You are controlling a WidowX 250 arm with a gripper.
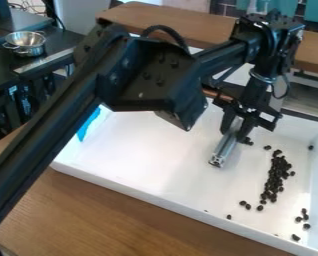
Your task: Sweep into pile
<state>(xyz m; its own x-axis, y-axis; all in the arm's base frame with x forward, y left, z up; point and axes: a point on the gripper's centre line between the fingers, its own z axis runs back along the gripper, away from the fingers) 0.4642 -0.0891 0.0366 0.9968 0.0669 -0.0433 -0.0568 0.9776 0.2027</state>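
In the view, at 4 o'clock, a long cluster of dark bean-like pieces (276, 177) is seen in a white tray (155, 155), with strays scattered from it toward 1, 5, 7 and 11 o'clock. Toward the cluster's 10 o'clock, a silvery bar (225, 149) is pinched at a tilt by the end effector (235, 128). The tray is carried by a wooden table (121, 215). A metal bowl (26, 44) is seen at 10 o'clock.
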